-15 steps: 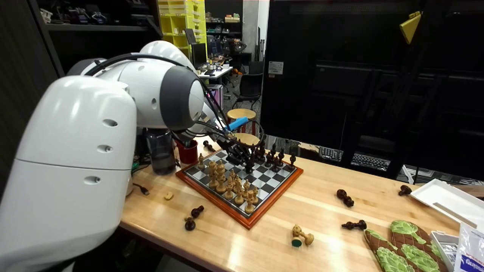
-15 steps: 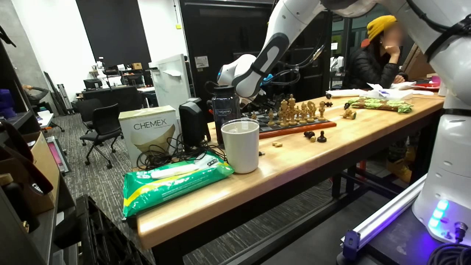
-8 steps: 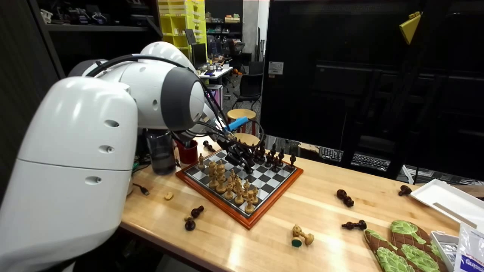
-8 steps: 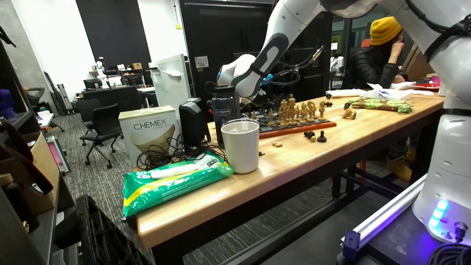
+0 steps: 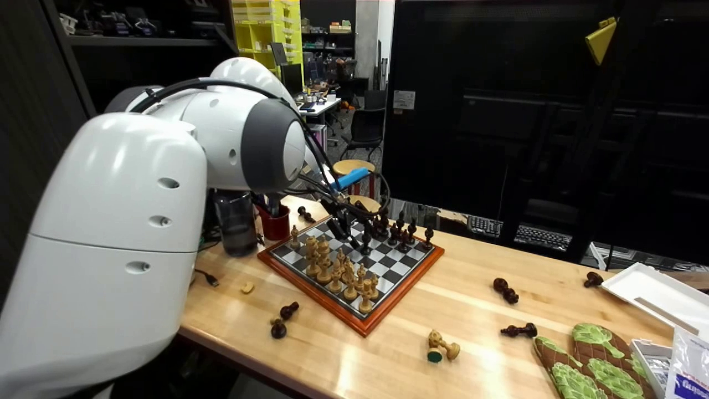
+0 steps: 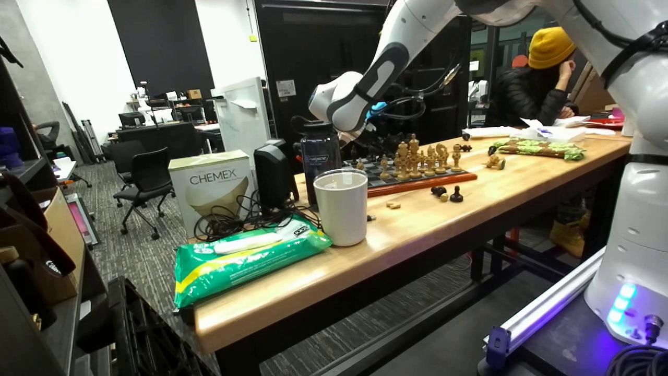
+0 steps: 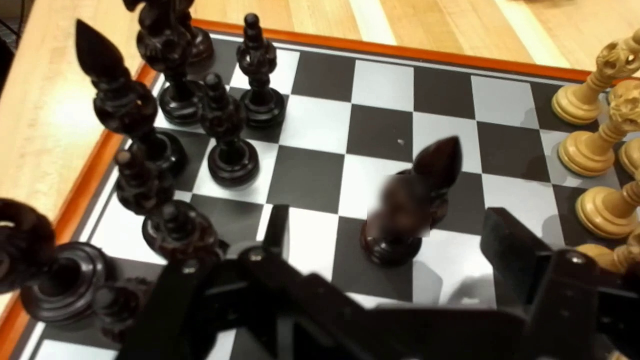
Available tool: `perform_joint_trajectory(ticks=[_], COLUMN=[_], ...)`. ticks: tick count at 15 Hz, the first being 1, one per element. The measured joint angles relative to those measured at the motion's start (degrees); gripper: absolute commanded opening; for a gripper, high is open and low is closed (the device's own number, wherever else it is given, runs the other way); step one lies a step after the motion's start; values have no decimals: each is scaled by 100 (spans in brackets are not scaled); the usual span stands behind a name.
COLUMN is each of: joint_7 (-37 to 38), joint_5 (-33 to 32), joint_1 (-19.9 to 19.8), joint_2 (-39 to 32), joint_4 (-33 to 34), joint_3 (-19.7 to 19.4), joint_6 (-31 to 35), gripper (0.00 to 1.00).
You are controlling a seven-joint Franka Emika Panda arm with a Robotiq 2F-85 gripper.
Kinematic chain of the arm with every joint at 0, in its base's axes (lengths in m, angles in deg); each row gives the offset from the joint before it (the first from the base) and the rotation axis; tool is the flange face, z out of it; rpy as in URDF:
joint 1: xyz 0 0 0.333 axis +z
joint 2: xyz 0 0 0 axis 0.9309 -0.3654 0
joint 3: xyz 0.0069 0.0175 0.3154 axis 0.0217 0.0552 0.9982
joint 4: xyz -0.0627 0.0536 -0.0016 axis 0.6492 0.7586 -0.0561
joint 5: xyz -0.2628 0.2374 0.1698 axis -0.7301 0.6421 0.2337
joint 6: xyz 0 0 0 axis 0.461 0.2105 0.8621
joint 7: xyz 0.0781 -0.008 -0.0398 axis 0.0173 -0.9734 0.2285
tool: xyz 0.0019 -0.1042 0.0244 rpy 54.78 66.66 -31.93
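**Dark chess piece (image 7: pixel 415 200) standing tall, gripper (image 7: pixel 385 230) gaping**

The fingers (image 7: pixel 515 250) are hanging wide apart, clasping nothing: in the wrist view, the piece is showing between them, a gap appearing on either side. It's standing on a dark square of the chessboard (image 7: pixel 320 122), with other dark pieces (image 7: pixel 232 160) crowding one side and pale pieces (image 7: pixel 602 212) lining up on the other. On handling, this one is promising to be light and stiff, its polished surface probably proving slippery, any carving possibly fragile. The tapered head is likely offering poor purchase; the thicker body below, blurring in the wrist view, is looking the better hold. Its long axis is running upright, base sitting flat, pointed tip aiming upward.
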Motion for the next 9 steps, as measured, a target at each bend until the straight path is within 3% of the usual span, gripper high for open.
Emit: perform_joint_trajectory(ticks=[9], joint_7=[-888], joint_5=[1687], joint_1=[-702], joint_2=[494], joint_4=[34], joint_3=[175], joint_6=[1028], gripper=[100])
